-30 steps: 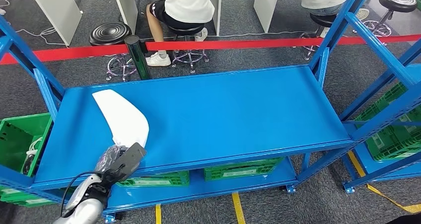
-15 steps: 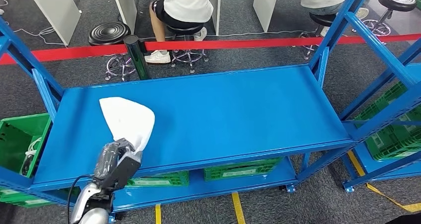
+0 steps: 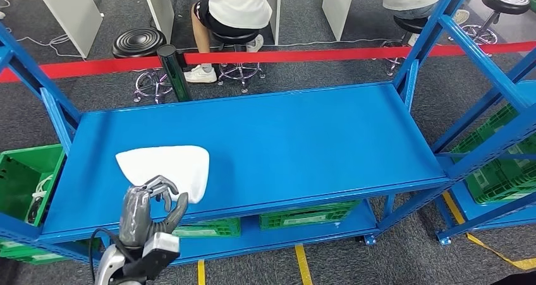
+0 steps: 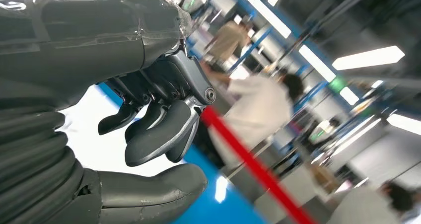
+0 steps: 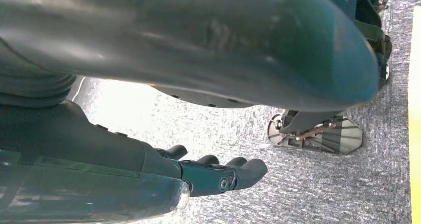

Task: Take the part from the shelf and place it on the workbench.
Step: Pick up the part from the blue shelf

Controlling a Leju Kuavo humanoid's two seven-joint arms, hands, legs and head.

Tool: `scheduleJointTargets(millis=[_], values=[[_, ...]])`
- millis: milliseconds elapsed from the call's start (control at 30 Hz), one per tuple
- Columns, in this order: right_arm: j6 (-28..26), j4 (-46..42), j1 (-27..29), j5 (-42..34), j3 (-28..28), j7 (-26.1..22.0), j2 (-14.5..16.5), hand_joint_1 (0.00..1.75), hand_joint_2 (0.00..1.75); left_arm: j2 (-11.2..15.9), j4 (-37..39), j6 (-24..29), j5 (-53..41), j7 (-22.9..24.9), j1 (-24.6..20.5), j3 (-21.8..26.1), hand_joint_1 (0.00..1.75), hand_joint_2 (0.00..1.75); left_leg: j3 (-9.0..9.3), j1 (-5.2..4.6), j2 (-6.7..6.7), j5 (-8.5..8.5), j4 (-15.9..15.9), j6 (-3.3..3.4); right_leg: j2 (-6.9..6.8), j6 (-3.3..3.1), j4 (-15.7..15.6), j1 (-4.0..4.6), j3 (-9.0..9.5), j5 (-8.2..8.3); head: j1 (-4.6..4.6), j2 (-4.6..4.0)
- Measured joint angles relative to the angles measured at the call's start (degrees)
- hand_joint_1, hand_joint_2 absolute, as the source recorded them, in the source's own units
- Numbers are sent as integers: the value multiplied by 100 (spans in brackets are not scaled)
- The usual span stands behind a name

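1. The left hand [image 3: 150, 208] now hovers at the front edge of the desk [image 3: 303, 139], fingers [image 3: 165, 187] spread and loosely curled, holding nothing; a second ago they gripped the white part.
2. The white part [image 3: 169, 166] now lies flat on the desk just beyond the left hand, near its left front corner; half a second ago it was tilted up. It appears released, so the placing looks all but done.
3. The right hand [image 5: 213, 177] hangs by the floor, fingers loosely straight, holding nothing.
4. Beyond the desk runs a red barrier tape [image 3: 297, 55], with a seated person [image 3: 237, 10] behind it.
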Motion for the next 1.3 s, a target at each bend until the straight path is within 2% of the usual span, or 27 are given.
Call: scheduleJointTargets(millis=[300,333,433,467,600,767,833,933,1000,1167,1300], values=[[0,0,-3,39,76,-11,0,0,0,-340,-623,4,-182,-454,347,571,175,175,1,-1,7,-5,0,4,0,0,0,0,0,-1,-1,-1],[0,0,-3,45,79,-12,0,0,0,-373,-660,3,-182,-481,379,627,164,175,1,-1,9,-5,0,4,0,0,0,0,0,0,-2,0],[2,0,-2,54,100,-12,0,0,0,-455,-775,3,-179,-368,451,794,33,175,2,-1,9,-5,0,4,0,0,0,0,0,0,-1,0],[3,0,-4,52,109,-12,0,0,0,-462,-794,3,-163,-250,454,821,0,175,2,-1,8,-5,0,4,0,0,0,0,0,0,0,0],[8,0,-8,34,120,-20,0,0,0,-430,-797,2,245,229,412,832,0,175,2,0,4,-5,0,4,0,0,0,0,0,0,-3,1],[22,0,-10,30,122,-49,0,0,0,-332,-763,-72,986,320,303,756,0,175,2,0,-10,-5,0,4,-1,0,0,0,-1,-1,-3,1],[46,0,-11,54,127,-50,0,0,0,-211,-744,-436,1140,616,168,613,0,175,1,0,-21,-5,0,4,-2,0,0,0,-1,-1,-4,0],[101,0,-20,80,155,-50,0,0,0,62,-699,-1504,951,1480,-128,222,0,175,0,0,-43,-3,0,4,-7,0,0,-1,0,-1,-1,-1],[120,0,-23,87,166,-50,0,0,0,186,-650,-1897,826,1806,-238,-37,0,175,0,0,-43,-3,0,3,-4,0,0,-1,-1,-1,-5,-1],[124,0,-26,104,201,-50,0,0,0,364,-508,-2134,702,1993,-480,-483,0,175,-1,-1,-54,-3,0,4,-5,1,-1,-2,0,-1,-3,1],[141,0,-29,159,231,-46,0,0,0,393,-309,-2454,603,2073,-676,-754,0,175,-2,-1,-65,-3,0,4,-7,2,-1,-3,-1,-3,-9,0]])
